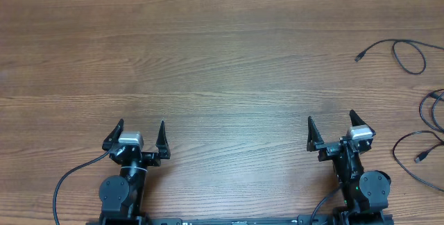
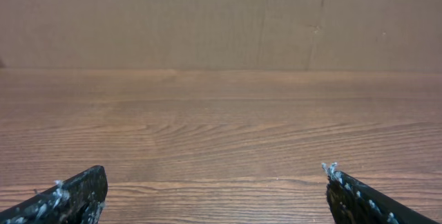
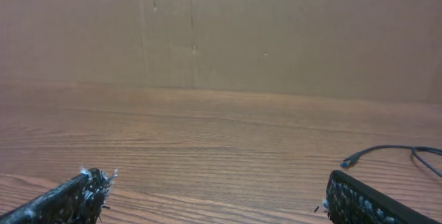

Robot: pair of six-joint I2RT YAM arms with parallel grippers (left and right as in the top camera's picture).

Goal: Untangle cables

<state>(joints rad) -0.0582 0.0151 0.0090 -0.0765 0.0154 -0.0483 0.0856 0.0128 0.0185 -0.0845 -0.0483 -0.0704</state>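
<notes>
Seen from overhead, the left gripper [image 1: 141, 125] and the right gripper [image 1: 331, 118] stood wide open and empty at the near edge of the table [image 1: 222, 58], probably in a rest pose. The cables [image 1: 360, 57] lay at the far right, nearer the right gripper. The left wrist view gave us only table between the jaws. In the right wrist view, a plug [image 3: 349, 160] lay ahead, right of the jaws.

Counter [image 1: 222, 65]: wood grain, matt. Back wall [image 2: 207, 16]: brown cardboard, matt, creased. Cables [image 1: 395, 42]: black, smooth sheath. Left tool fingers [image 2: 76, 193]: black, rough, white-flecked.
</notes>
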